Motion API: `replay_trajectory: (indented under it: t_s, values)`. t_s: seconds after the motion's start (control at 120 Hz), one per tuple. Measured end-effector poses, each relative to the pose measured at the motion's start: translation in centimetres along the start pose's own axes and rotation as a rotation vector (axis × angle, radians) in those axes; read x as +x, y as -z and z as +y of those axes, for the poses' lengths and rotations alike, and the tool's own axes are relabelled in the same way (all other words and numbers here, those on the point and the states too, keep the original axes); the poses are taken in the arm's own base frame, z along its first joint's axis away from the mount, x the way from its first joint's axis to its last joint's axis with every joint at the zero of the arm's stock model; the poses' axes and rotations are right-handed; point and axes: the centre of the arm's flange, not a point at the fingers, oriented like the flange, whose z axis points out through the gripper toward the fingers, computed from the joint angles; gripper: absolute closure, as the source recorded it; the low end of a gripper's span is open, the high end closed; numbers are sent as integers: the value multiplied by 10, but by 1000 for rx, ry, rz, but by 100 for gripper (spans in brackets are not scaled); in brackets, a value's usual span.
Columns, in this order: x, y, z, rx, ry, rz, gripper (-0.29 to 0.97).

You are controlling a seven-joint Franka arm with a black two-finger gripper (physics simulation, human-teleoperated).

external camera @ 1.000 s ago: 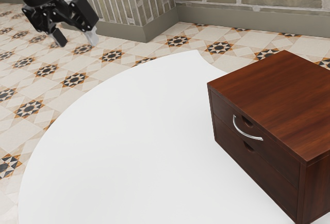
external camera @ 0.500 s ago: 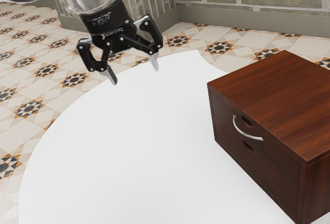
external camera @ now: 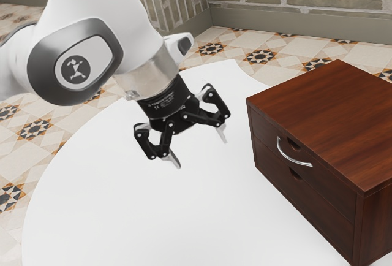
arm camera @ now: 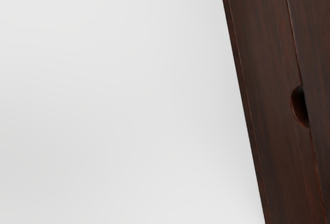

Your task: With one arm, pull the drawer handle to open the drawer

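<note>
Exterior view: my gripper [external camera: 199,151] hovers spread apart over the surface [external camera: 122,211], and the drawer handle [external camera: 293,155] sits well beyond it (drawer [external camera: 269,132] looks closed). Approach stage; next I must straddle the handle.

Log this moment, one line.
pincer: open, empty, over table | handle: untouched | drawer: shut
</note>
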Motion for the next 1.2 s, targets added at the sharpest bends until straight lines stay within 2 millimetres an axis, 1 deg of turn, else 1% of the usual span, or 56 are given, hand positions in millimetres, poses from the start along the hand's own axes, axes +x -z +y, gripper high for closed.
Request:
replay_trajectory:
  t_s: [0.167,0.383,0.667,0.808,0.942,1.2]
  values:
    - [-8,-19,10,-61,33,22,3]
    - [3,-46,30,-114,84,45,3]
    - [9,-75,49,-162,121,59,3]
    - [4,-87,59,-187,122,62,3]
    - [2,-93,60,-197,129,64,3]
    - [11,-111,63,-202,157,68,3]
